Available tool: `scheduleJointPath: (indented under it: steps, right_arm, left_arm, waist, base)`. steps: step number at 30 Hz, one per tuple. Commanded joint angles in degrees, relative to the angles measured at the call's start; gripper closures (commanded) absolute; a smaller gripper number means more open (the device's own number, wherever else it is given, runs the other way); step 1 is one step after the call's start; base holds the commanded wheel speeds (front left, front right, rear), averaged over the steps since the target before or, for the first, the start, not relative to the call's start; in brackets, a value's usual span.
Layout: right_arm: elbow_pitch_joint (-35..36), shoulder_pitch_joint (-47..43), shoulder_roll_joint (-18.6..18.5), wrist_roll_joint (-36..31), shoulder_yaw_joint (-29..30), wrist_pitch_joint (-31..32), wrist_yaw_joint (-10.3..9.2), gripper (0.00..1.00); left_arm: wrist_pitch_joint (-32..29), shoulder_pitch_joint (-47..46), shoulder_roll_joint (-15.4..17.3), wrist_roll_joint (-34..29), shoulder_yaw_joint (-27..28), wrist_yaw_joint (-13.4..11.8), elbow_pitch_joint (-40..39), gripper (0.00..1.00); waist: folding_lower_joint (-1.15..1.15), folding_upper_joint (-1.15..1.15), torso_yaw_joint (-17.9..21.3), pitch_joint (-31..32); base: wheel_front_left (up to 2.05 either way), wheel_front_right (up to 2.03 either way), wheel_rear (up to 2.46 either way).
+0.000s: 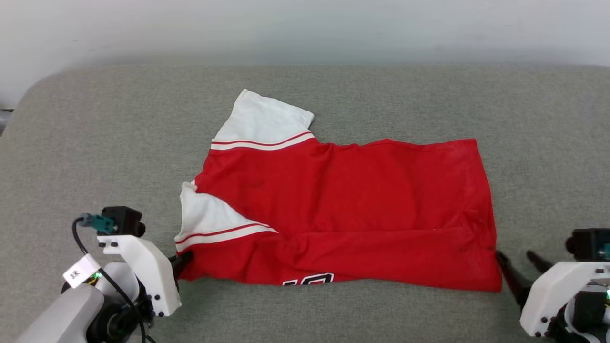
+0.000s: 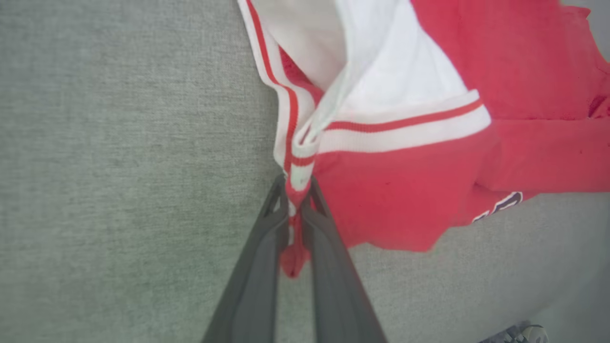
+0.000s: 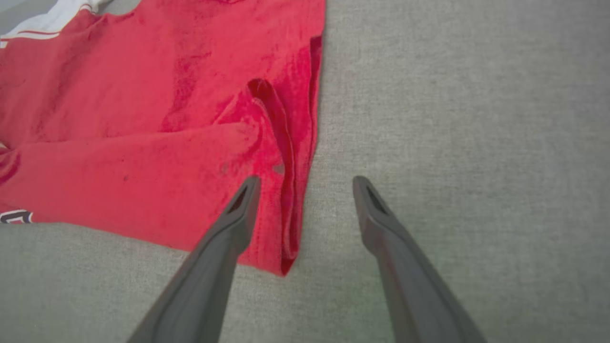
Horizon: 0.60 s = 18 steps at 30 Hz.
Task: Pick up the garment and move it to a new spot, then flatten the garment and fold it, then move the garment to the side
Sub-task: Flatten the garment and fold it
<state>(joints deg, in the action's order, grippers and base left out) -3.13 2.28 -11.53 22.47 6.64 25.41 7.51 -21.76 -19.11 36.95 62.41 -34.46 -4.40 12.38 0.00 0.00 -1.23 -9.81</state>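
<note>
The jersey (image 1: 343, 205) lies in the middle of the table (image 1: 95, 143), with bare grey cloth all round its edges. The left hand (image 2: 298, 190), pressed together, pinches the striped corner at the jersey's 7 o'clock; the left wrist view shows this plainly. The right hand (image 3: 305, 183) is spread at 4 o'clock, one finger over the red edge.

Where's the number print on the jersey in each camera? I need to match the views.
Head view: number print at the garment near edge, bottom centre.
Left wrist view: number print on the right, below middle.
Right wrist view: number print at the far left edge, below middle.
Shared landmark: striped sleeve trim.
</note>
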Motion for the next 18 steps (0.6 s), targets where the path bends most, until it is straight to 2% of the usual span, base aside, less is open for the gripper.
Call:
scheduleJointPath:
  steps: [1, 4, 8, 14, 15, 16, 17, 18]
  right_arm:
    - [0.1, 0.5, -1.0, 1.0, -1.5, 3.4, -0.05, 0.0]
    - [0.0, 0.8, -1.9, 2.0, -3.4, 8.2, -0.05, 0.0]
    - [-1.5, 1.7, -2.3, 2.4, -5.1, 11.3, -0.05, 0.0]
    - [-8.0, 1.5, -1.5, 3.8, -7.8, 16.4, -0.05, 0.0]
    - [-9.2, 1.4, -1.2, 4.3, -8.5, 17.4, -0.05, 0.51]
    - [-10.0, 1.3, -0.9, 5.1, -9.0, 18.0, -0.04, 0.73]
    - [-10.4, 1.8, -0.9, 5.4, -9.3, 18.0, -0.03, 1.0]
    - [-10.7, 2.3, -1.0, 5.7, -9.5, 17.7, -0.03, 1.0]
  left_arm:
    - [0.7, 0.7, 0.7, -0.7, 0.5, -0.7, -1.5, 1.0]
    - [1.3, 0.8, 1.6, -1.4, 0.8, -1.5, -4.2, 1.0]
    - [1.4, 0.4, 1.8, -2.1, 0.7, -2.1, -6.8, 1.0]
    - [2.5, 0.5, 1.4, -2.7, 0.6, -2.4, -8.1, 1.0]
    - [2.8, 0.5, 1.4, -2.7, 0.6, -2.4, -8.1, 1.0]
    - [2.9, 0.5, 1.3, -2.9, 0.7, -2.4, -8.2, 1.0]
    - [3.0, 0.4, 1.2, -3.0, 0.7, -2.4, -8.2, 1.0]
    - [3.3, 0.4, 1.1, -3.0, 0.6, -2.4, -8.2, 1.0]
  waist:
    - [0.0, 0.0, -0.5, 0.2]
    - [0.0, 0.0, -1.2, -0.3]
    - [0.0, 0.0, -1.9, -1.6]
    - [0.0, 0.0, -2.5, -3.3]
    - [0.0, 0.0, -2.5, -3.4]
    - [0.0, 0.0, -2.6, -3.6]
    - [0.0, 0.0, -2.6, -3.7]
    - [0.0, 0.0, -2.6, -3.8]
  base:
    - [0.0, 0.0, 0.0]
    - [0.0, 0.0, 0.0]
    - [0.0, 0.0, 0.0]
    - [0.0, 0.0, 0.0]
    - [0.0, 0.0, 0.0]
    - [0.0, 0.0, 0.0]
    - [0.0, 0.0, 0.0]
    - [0.0, 0.0, 0.0]
